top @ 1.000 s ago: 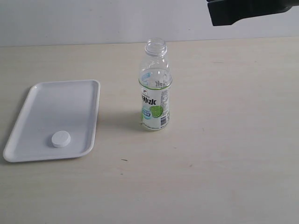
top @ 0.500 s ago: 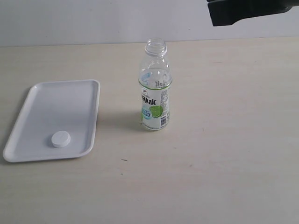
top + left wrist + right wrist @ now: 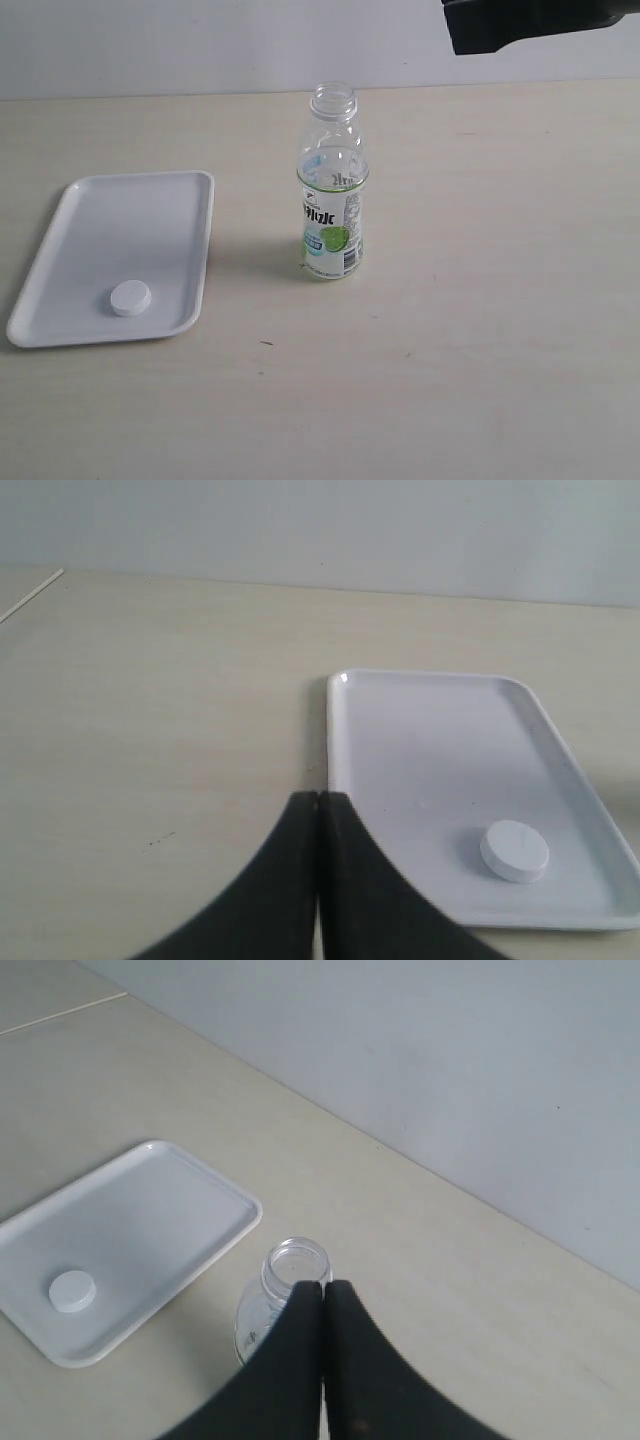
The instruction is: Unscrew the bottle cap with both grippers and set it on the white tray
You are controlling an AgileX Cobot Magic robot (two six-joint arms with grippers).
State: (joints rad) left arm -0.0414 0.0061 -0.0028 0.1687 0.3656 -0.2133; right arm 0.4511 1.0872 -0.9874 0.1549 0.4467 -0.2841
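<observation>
The clear bottle (image 3: 333, 190) stands upright and uncapped in the middle of the table, its open neck (image 3: 295, 1265) showing from above. The white bottle cap (image 3: 131, 298) lies flat inside the white tray (image 3: 150, 210) near its front end; the left wrist view also shows the bottle cap (image 3: 514, 849) on the white tray (image 3: 420, 730). My left gripper (image 3: 318, 798) is shut and empty, off the tray's edge. My right gripper (image 3: 323, 1286) is shut and empty, high above the bottle; only a black part of that arm (image 3: 530, 22) shows at the top right.
A pale wooden table (image 3: 480, 330) carries everything, with a grey wall behind it. A small dark speck (image 3: 266, 343) lies in front of the bottle.
</observation>
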